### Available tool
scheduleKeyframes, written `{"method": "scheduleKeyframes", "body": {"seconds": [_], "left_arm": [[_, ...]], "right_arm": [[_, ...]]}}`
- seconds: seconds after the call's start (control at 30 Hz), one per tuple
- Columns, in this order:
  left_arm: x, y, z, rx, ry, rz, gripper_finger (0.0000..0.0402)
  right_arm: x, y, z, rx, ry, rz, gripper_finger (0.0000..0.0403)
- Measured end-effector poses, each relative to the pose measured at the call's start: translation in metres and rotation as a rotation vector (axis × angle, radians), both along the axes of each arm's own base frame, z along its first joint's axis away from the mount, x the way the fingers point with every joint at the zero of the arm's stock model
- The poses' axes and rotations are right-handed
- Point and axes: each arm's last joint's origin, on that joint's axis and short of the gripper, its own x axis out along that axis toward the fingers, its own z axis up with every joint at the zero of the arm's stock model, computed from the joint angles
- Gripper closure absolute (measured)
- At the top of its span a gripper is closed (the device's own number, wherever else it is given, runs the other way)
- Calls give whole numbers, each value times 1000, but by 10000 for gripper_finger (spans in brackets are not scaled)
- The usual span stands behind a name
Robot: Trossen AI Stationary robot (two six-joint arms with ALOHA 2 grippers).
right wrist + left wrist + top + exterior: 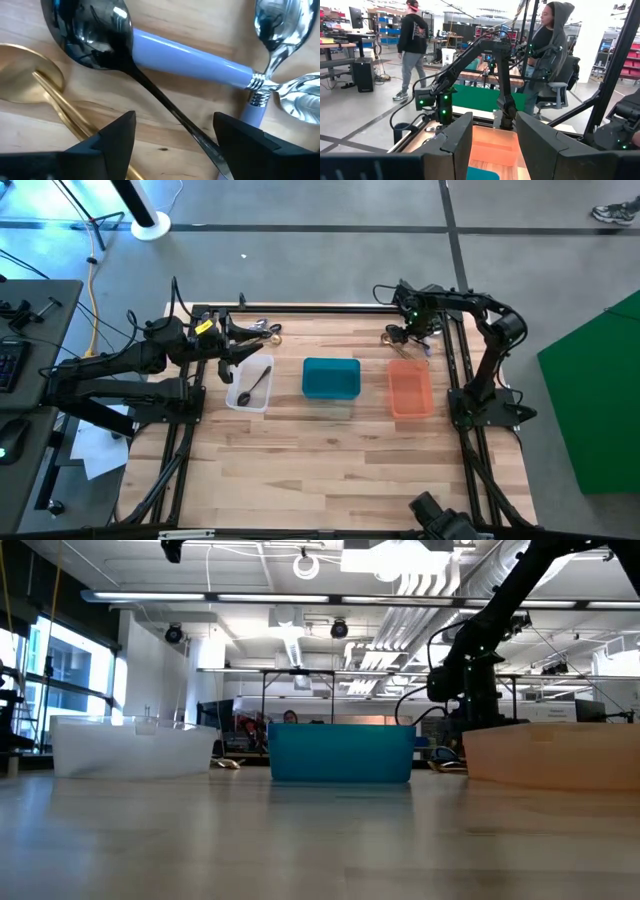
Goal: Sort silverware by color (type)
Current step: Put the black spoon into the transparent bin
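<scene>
Wooden table (330, 450): right gripper (172, 135) open, astride black spoon (95, 37); crowding gold spoon (30, 75) risks a double grab.

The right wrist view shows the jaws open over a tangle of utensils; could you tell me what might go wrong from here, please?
1. The black spoon lies across the blue-handled utensil, so closing the right gripper on its thin handle may drag both.
2. The gold spoon lies beside one jaw and could be nudged or pinched too.
3. The thin handle lies flat on the table, so the jaws may slip off.
</scene>
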Motion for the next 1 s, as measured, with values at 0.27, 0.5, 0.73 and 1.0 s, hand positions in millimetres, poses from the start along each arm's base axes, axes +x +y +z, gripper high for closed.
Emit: {"method": "scheduleKeyframes", "body": {"seconds": [0.27, 0.5, 0.73, 1.0], "left_arm": [[0, 0, 0, 0, 0, 0, 259], [0, 0, 0, 0, 0, -1, 259], [0, 0, 0, 1, -1, 0, 259], [0, 0, 0, 1, -1, -1, 259]], "right_arm": [[1, 1, -1, -1, 9, -7, 207], [7, 5, -2, 23, -17, 31, 368], [8, 7, -3, 26, -14, 40, 386], [8, 8, 3, 3, -23, 61, 399]]}}
